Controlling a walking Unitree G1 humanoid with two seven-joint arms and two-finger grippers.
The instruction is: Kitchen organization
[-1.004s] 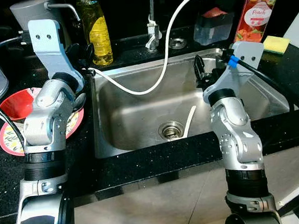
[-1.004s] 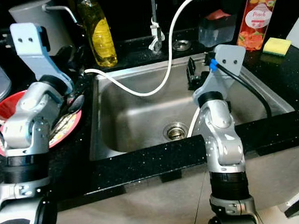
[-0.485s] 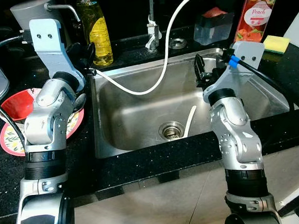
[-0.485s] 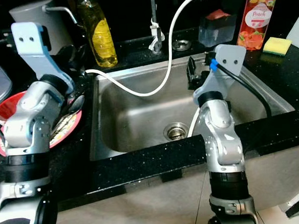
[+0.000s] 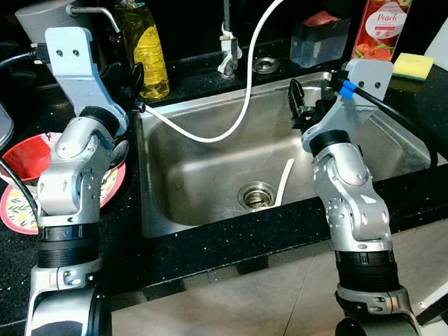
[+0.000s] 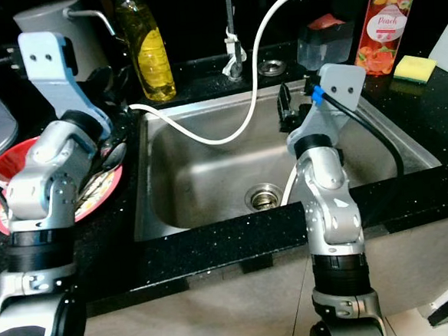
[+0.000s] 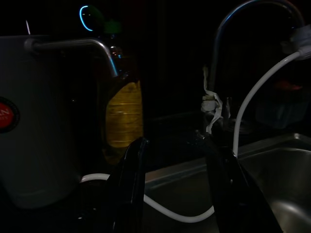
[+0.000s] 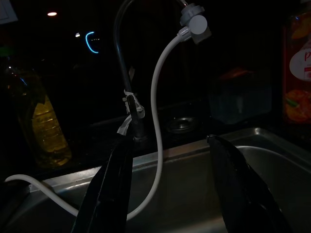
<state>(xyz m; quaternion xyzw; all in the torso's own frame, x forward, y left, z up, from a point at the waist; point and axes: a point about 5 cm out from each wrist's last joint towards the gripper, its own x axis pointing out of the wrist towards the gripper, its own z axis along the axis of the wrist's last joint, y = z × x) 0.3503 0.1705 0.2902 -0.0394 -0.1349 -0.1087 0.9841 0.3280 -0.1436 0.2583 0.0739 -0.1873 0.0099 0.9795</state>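
Over sink (image 5: 210, 186) rim: left gripper (image 7: 177, 187), right gripper (image 8: 170, 189), fingers spread.

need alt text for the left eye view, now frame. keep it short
A steel sink set in a black countertop, with the robot's two silver arms raised at either side: left claw at the sink's back left corner, right claw open over its right side. A white hose loops from the faucet across the sink to the left counter; a yellow oil bottle stands behind, a red bowl on a floral plate left.
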